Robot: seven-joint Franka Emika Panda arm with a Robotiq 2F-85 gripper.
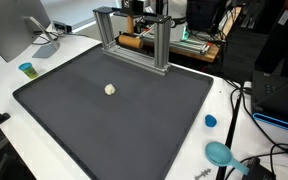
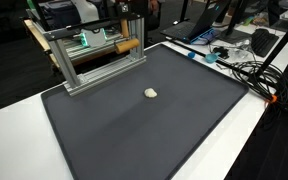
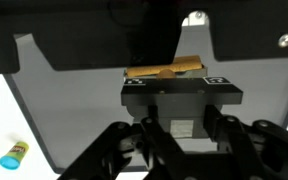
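Aluminium frame (image 1: 164, 45) at far edge of dark mat (image 1: 104, 130), gripper (image 3: 174, 140) half open, facing wooden rod (image 3: 164, 70).

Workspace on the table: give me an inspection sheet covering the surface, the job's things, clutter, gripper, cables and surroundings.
Surface: dark mat on a white table.
Job's things: wooden rod within the metal frame at the mat's back edge.
Clutter: pale lump on the mat; blue cap, teal round object and teal cup on the table.
Gripper: gripper half open, facing the rod; what it grips cannot be told.
Cables: cable bundle on the table beside the mat.
Surroundings: monitor at a table corner.
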